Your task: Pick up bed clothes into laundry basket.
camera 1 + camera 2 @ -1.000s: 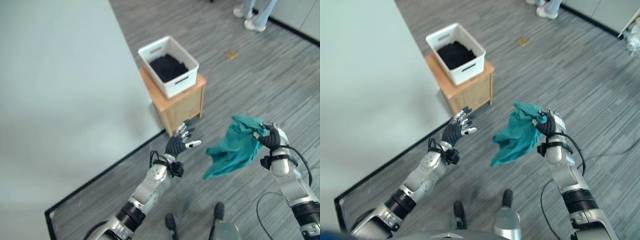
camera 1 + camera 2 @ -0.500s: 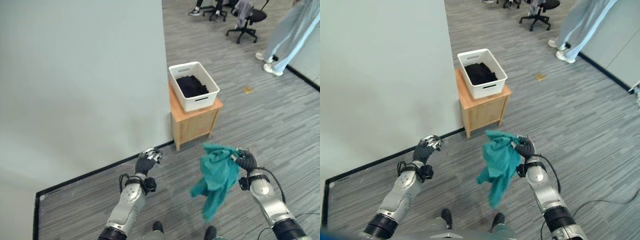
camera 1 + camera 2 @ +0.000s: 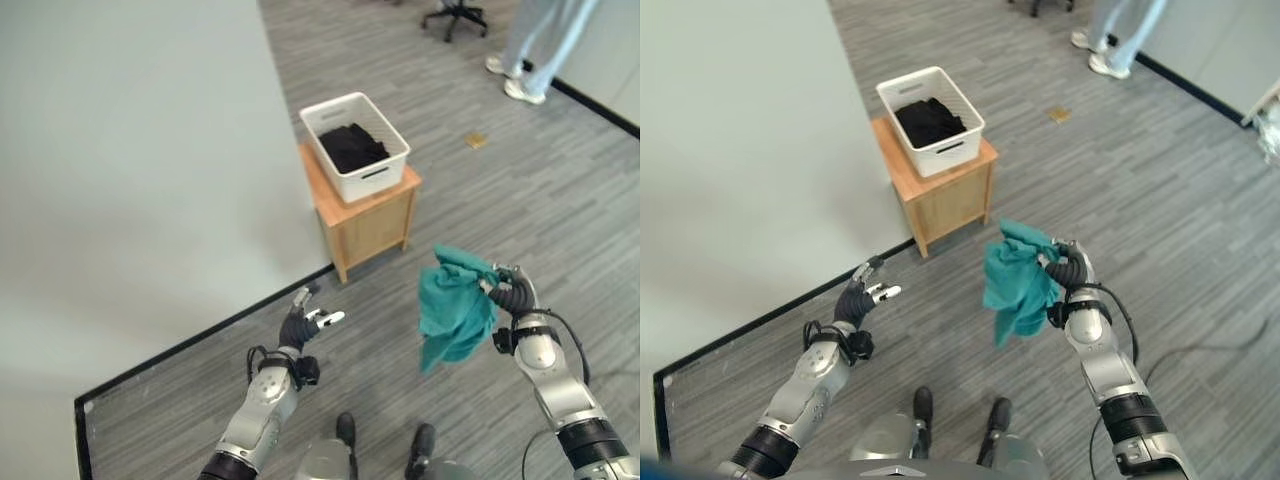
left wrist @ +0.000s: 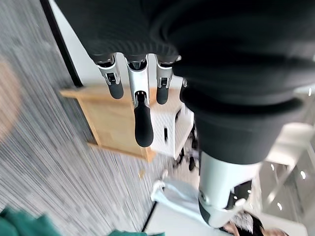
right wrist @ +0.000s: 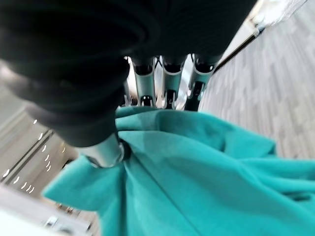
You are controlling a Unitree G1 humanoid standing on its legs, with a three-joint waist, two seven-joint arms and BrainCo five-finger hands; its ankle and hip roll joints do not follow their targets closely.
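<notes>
A teal cloth (image 3: 455, 315) hangs in the air above the floor, gathered at its top in my right hand (image 3: 511, 292), whose fingers (image 5: 168, 86) and thumb are curled round it. A white laundry basket (image 3: 355, 144) holding a dark garment (image 3: 351, 148) stands on a small wooden cabinet (image 3: 367, 213) ahead, beside the wall. My left hand (image 3: 298, 326) is lower left of the cloth, held over the floor near the foot of the wall, fingers (image 4: 137, 105) straight and empty.
The pale wall takes up the left side, edged by a dark strip (image 3: 200, 335) on the floor. A person's legs and shoes (image 3: 520, 80) stand at the far right beside an office chair (image 3: 458, 14). A small tan scrap (image 3: 475, 140) lies on the grey floor.
The whole picture has shifted, so the camera moved. The teal cloth stays held in my right hand and now hangs more bunched. My left hand's fingers have straightened from a curled pose.
</notes>
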